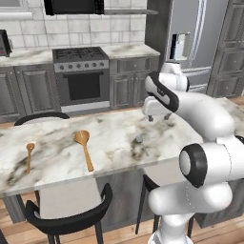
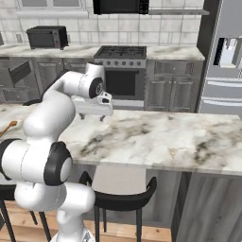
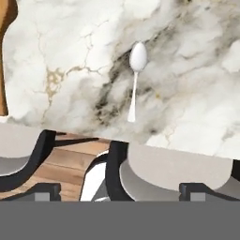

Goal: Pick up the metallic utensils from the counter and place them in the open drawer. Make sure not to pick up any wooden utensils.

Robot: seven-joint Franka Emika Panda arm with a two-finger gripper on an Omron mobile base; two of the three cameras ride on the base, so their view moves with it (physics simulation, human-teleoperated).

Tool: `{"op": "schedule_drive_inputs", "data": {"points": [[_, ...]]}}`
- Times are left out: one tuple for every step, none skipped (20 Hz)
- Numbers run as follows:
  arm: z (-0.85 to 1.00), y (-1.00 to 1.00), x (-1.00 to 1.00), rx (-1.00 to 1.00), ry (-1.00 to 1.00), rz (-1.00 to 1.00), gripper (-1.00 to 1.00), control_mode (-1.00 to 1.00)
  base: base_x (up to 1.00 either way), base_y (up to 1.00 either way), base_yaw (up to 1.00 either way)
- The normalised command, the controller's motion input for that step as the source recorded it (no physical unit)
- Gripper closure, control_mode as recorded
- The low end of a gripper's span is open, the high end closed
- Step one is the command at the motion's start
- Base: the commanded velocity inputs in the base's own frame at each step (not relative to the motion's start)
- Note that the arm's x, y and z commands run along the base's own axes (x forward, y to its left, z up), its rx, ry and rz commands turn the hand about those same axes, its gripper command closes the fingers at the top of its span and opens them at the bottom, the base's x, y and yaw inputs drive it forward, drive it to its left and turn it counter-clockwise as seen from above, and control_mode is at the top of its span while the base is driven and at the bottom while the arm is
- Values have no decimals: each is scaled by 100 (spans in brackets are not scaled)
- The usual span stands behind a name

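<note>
Claw (image 1: 159, 117) hangs above the marble tabletop (image 1: 114, 128), jaws wide apart, nothing held. Metal spoon (image 3: 136, 77) lies flat on tabletop just under the claw, near the front edge. Two wooden spoons (image 1: 84, 147) lie well off to the left, small one (image 1: 29, 155) farthest.

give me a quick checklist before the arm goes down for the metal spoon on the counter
1. Gripper open: ok.
2. Nothing held between the gripper's fingers: ok.
3. Metal spoon lying flat on the counter, nothing touching it: ok.
4. Target is metal, not the large wooden spoon or the small wooden spoon: ok, both lie well off to the side.
5. Gripper above the metal spoon: ok, hovering over it.
6. Open drawer ready: ok.
</note>
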Motion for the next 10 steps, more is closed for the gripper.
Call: {"op": "schedule_drive_inputs", "data": {"points": [[-50,0,3,-2,-13,-19,-100,-100,0,0,0],[-47,0,0,0,-20,-18,-100,-100,0,0,0],[-50,0,0,0,-21,-18,-100,-100,0,0,0],[-54,0,0,0,-21,-19,-100,-100,0,0,0],[-59,0,0,0,-20,-20,-100,-100,0,0,0],[-69,0,0,0,-18,-20,-100,-100,0,0,0],[-71,4,4,0,-15,-20,-100,-100,0,0,0],[-69,6,12,0,-10,-19,-100,-100,0,0,0],[-67,1,14,0,-7,-19,-100,-100,0,0,0],[-58,0,19,-1,-5,-20,-100,-100,0,0,0]]}}
